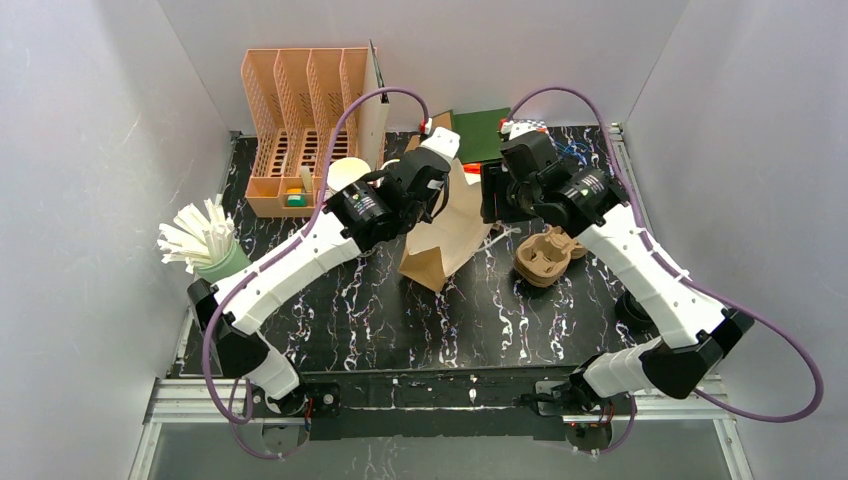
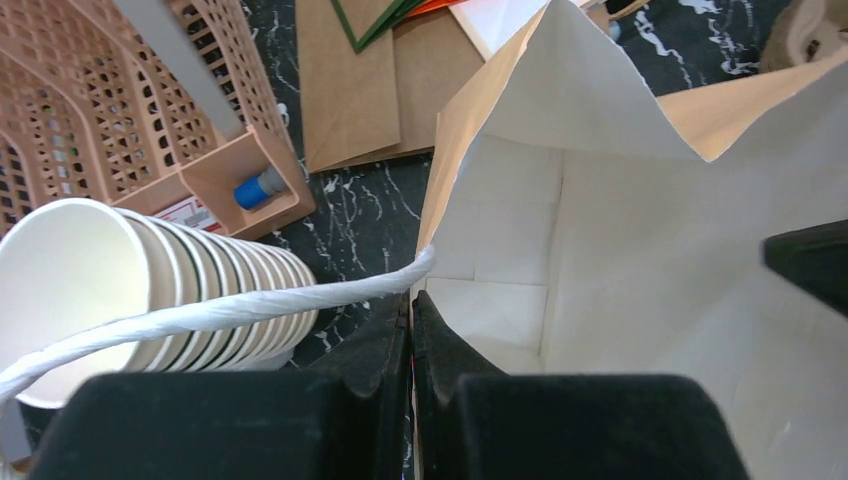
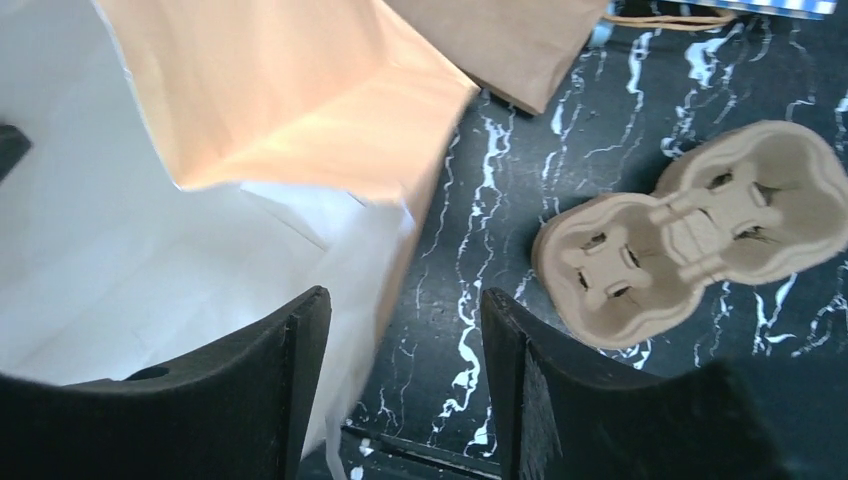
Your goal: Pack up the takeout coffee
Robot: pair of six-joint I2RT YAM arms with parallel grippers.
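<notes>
No capped coffee shows in any view; where it is I cannot tell. The bag (image 2: 620, 260) stands open on the surface (image 1: 480, 320), likely for loading. The left end effector (image 2: 412, 305) is pressed together on its rim, and the right end effector (image 3: 405, 300) is spread astride the opposite rim. A pulp carrier (image 3: 690, 230) lies beside.

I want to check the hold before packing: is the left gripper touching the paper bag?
Touching. The left wrist view shows the left gripper shut on the paper bag's near rim, with the paper running straight down between its closed jaws.
</notes>
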